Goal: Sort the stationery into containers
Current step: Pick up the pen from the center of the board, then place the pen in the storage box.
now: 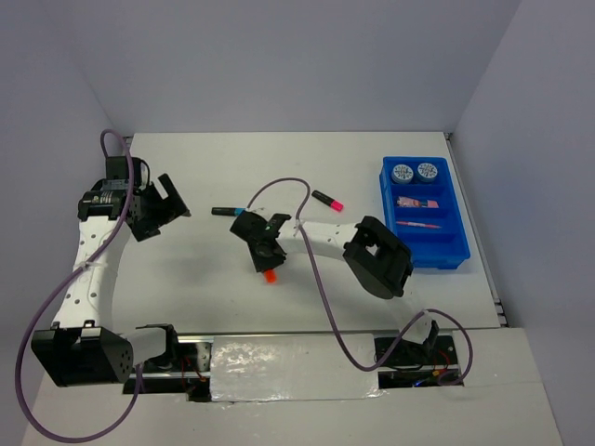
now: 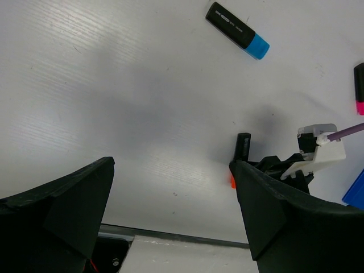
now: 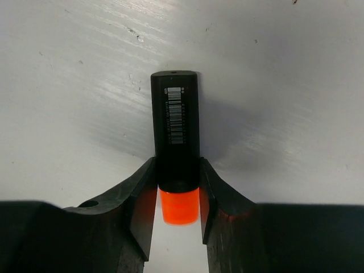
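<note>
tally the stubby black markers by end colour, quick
stubby black marker with blue end: 1
stubby black marker with pink end: 1
stubby black marker with orange end: 1
total: 3

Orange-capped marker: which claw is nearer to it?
Right. The right claw grips the orange-capped marker on both sides; the left claw hangs open far off to the left.

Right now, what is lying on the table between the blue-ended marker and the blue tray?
The pink-ended marker lies between the blue-ended marker and the blue tray, as the top view shows.
</note>
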Motion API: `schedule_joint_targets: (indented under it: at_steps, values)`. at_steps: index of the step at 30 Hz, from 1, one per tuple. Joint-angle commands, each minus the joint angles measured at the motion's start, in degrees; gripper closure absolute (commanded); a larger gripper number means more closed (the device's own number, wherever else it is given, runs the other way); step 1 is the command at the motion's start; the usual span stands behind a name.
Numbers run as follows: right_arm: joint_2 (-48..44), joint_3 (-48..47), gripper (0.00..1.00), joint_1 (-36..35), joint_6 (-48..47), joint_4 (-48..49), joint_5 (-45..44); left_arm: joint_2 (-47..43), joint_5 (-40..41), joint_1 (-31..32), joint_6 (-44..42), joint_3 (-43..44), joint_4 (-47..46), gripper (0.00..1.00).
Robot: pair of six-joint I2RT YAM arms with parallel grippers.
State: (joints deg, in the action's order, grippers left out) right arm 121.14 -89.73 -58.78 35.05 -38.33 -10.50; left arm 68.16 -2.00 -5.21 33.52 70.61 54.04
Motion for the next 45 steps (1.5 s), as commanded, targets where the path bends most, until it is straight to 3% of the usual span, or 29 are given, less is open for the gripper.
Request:
schedule_joint_targets:
  at_steps: [1, 5, 6, 9, 11, 14, 19, 23, 27, 33, 37, 38, 39, 42, 45]
  values:
    - [-1.42, 3.86, 1.00, -0.02, 1.87, 2.28, 7.77, 0.04, -1.86, -0.41, -1.87, 0.85, -1.57, 0.01]
    - [-15.46, 11.75, 1.00, 8.23, 5.55, 10.00, 9.45, 0.22, -4.41, -0.50, -2.58, 0.76, -2.71, 0.01]
    - [-23.07, 16.39, 1.00, 10.60, 8.86, 11.24, 9.19, 0.22, -5.98, -0.41, -2.58, 0.67, -2.89, 0.01]
    - [-34.27, 23.78, 1.00, 20.35, 16.15, 11.00, 2.27, 0.04, -8.89, -0.41, -2.93, 0.41, -4.64, 0.01]
    - [-43.42, 25.74, 1.00, 26.68, 19.95, 7.67, -8.62, 0.04, -9.16, -0.15, -2.93, 0.58, -5.44, 0.01]
    - [-51.60, 28.56, 1.00, 36.67, 26.63, 0.73, -16.28, 0.74, -9.16, 0.55, -3.19, 1.46, -5.53, 0.01]
    - [-56.45, 32.85, 1.00, 54.26, 38.66, -10.52, -21.75, 1.97, -9.86, 1.87, -2.76, 0.85, -6.84, 0.01]
    - [-57.16, 36.90, 1.00, 62.00, 42.38, -10.11, -18.95, 2.50, -10.13, 2.93, -2.23, 0.23, -7.90, 0.01]
    - [-56.20, 41.39, 1.00, 65.99, 41.60, -3.00, -13.68, 3.38, -10.30, 3.54, -2.32, 0.06, -8.34, 0.01]
    - [-52.76, 42.71, 0.96, 66.43, 43.27, -1.60, -14.55, 4.44, -10.30, 3.89, -3.11, 0.41, -8.34, 0.01]
    - [-52.15, 43.24, 0.81, 66.69, 42.21, 1.14, -13.06, 4.96, -10.74, 4.16, -3.55, 0.23, -8.51, 0.01]
    - [-51.63, 42.89, 0.75, 66.69, 42.12, 1.06, -12.70, 5.31, -10.92, 4.25, -3.72, 0.32, -8.51, 0.01]
    - [-51.27, 42.37, 0.60, 66.69, 42.29, 0.19, -12.53, 5.40, -10.92, 4.51, -3.72, 0.32, -8.69, 0.01]
    - [-51.62, 41.92, 0.34, 66.78, 41.86, 0.09, -12.00, 6.02, -10.57, 4.77, -3.99, 0.76, -8.78, 0.01]
    - [-52.94, 41.13, 0.24, 66.78, 40.63, 0.09, -11.73, 6.90, -9.43, 4.77, -3.72, 1.63, -8.08, 0.01]
